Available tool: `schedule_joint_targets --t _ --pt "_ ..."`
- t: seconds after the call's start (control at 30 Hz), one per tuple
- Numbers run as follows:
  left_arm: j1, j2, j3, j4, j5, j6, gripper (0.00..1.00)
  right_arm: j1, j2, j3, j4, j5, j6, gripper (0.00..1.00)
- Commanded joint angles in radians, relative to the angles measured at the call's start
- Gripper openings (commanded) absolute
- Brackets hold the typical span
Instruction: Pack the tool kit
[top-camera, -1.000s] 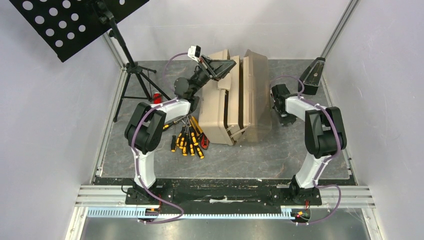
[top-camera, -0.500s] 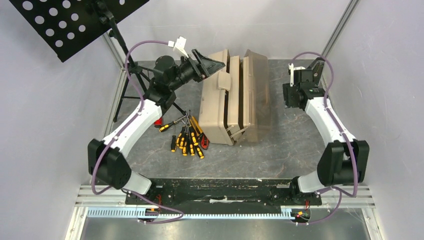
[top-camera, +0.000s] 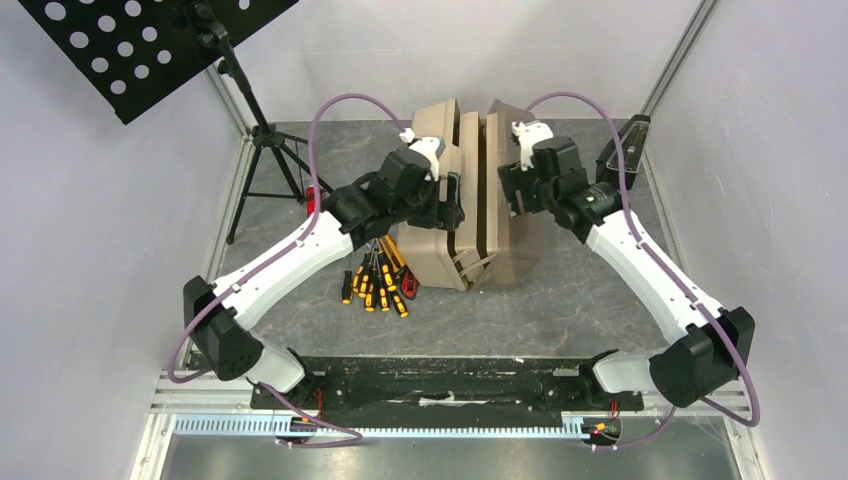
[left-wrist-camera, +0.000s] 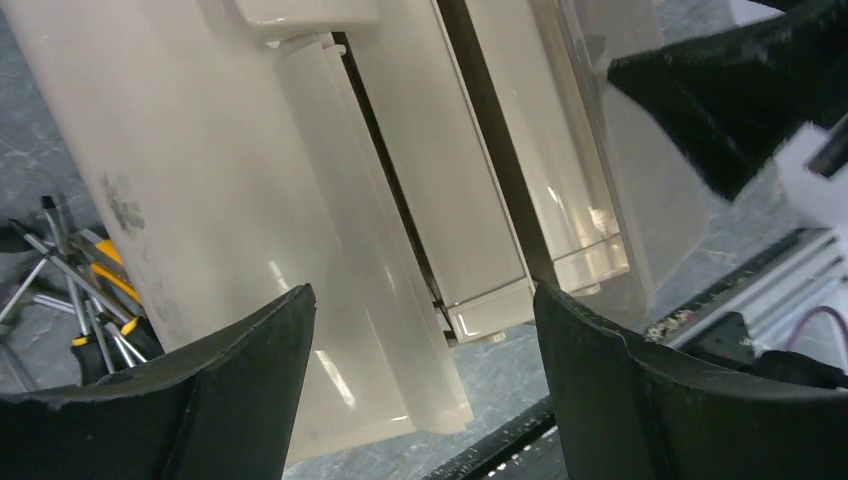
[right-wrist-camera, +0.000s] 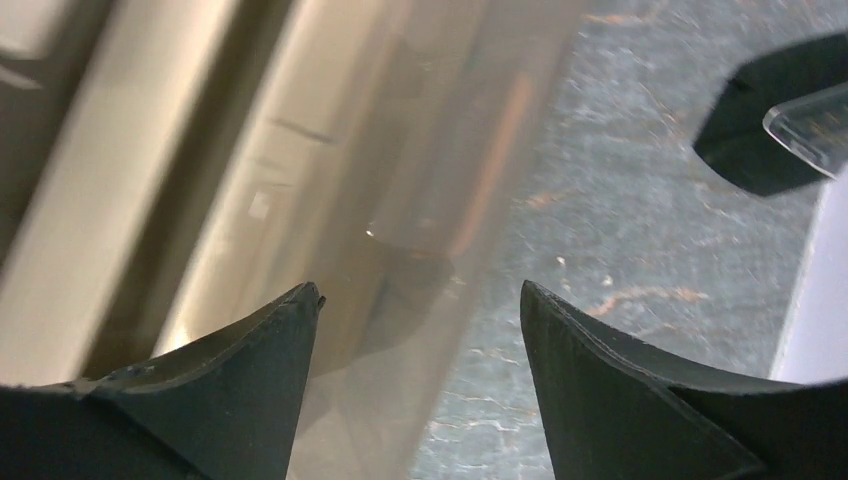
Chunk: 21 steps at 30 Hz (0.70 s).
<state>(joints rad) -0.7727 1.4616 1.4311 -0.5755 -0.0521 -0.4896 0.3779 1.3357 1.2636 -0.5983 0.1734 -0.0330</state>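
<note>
Claws poised over the toolbox, loose tools lying to its left

Our left claw (left-wrist-camera: 420, 300) stands wide open with nothing between its fingers, and it hangs just above the left half of the toolbox (top-camera: 435, 250). Our right claw (right-wrist-camera: 420, 290) is spread just as wide and is also empty. It hovers over the box's right half, where the plastic looks smoky and see-through. In the overhead view the two claws face each other across the box's middle seam, the left claw (top-camera: 447, 205) on one side and the right claw (top-camera: 510, 195) on the other, and neither is touching the other.

The toolbox sits mid-bench toward the far side, directly beneath both claws. Its long axis runs near to far, leaning slightly. From the left wrist we see its pale panels (left-wrist-camera: 200, 150) running lengthwise under the fingers, and dark open gaps show between them.

The screwdrivers (top-camera: 375, 280) lie in a loose heap on the bench (top-camera: 560, 310) just beside the box's near-left corner, with their shafts mostly pointing near to far. They sit under our left forearm, left and near of the left claw, so we judge the left arm far better placed to fetch them. The right arm would have to cross the whole box. A music stand (top-camera: 130, 50) occupies the far-left corner, well apart from the claws.
</note>
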Motion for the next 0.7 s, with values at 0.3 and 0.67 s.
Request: schedule_joint_targets --t 0.3,0.67 --pt "-0.062 0.109 0.115 -0.121 -0.285 0.094 0.81 0.173 0.069 0.103 0.031 0.059 0.087 0.80" --pt "-0.057 0.131 0.127 -0.105 -0.322 0.069 0.57 0.173 0.096 0.100 -0.032 0.288 0.044 0.75"
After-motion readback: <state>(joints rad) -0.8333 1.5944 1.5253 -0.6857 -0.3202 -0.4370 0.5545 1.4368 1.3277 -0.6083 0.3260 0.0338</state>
